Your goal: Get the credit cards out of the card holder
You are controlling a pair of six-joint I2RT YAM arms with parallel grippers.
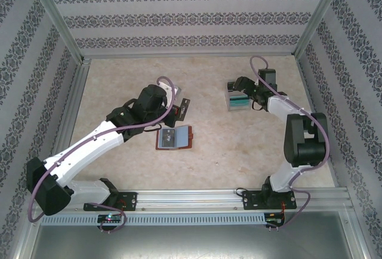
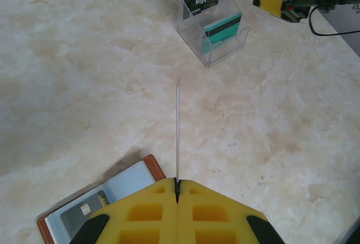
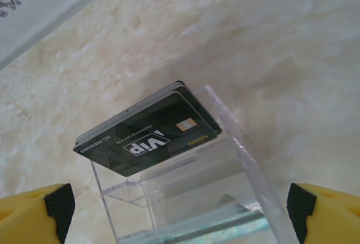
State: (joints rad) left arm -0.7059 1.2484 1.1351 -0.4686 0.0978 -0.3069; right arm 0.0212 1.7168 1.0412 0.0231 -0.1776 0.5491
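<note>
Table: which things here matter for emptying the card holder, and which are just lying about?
Job: card holder, card pinched in left tool, clear stand holding VIP cards and teal card.
Just there: patterned walls, metal rail.

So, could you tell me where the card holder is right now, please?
In the top view the card holder lies open on the table, left of centre, just on the near side of the left claw, which pinches a card.

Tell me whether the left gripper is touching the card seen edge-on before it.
Touching. In the left wrist view the left gripper is shut on the card, pinching its lower edge between its yellow fingers.
</note>
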